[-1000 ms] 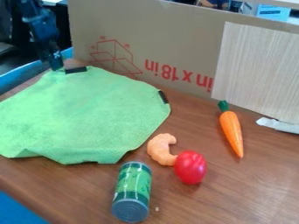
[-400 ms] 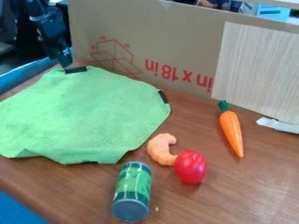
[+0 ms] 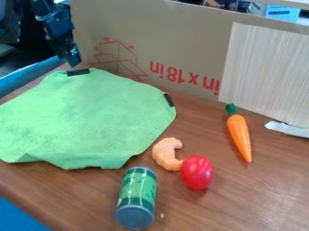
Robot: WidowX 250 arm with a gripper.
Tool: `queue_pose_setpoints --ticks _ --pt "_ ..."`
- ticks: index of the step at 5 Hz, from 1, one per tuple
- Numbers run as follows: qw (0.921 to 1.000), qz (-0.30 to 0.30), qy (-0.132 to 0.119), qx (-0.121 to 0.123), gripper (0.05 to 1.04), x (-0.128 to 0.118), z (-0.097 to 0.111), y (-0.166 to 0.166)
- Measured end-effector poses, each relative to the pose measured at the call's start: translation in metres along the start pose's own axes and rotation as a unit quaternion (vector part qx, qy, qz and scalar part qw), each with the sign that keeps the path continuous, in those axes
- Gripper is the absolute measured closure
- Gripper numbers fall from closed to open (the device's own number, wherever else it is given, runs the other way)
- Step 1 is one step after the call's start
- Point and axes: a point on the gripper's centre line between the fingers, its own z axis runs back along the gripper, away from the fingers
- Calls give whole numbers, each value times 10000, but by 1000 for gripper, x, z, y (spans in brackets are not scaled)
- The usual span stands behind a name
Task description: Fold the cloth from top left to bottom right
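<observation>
From my station I see the gripper (image 3: 73, 64) in the upper left of the frame, hanging down at the far edge of the cloth, right beside a black patch (image 3: 78, 72) on that edge. I cannot tell from here how far its jaws are apart or whether they have hold of anything, nor whether it touches the cloth.

The green cloth (image 3: 91, 119) lies spread over the left half of the frame, running out to the left border, its lower edge a little wavy. It is not folded over toward the lower right. A second black patch (image 3: 170, 100) sits on its right edge.

Below the cloth's lower right side, near the bottom of the frame, I have a green can (image 3: 138, 194) with its grey end toward me. Up and to the right of it are a curved, pale orange piece (image 3: 164, 153) and a round red toy (image 3: 197, 172), side by side. Further right, an orange carrot (image 3: 240, 137) lies with its green top toward the back.

Behind the brown table (image 3: 241, 203) stands a cardboard panel (image 3: 181, 40), with a pale wood-grain panel (image 3: 265, 72) against it at the right.
</observation>
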Motion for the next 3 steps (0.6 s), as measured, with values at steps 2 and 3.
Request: queue_pose_setpoints --ticks 2,3 --pt "9999 0 159 -16 82 8 -17 -2" --pt "9996 -2 291 36 82 6 -24 0"
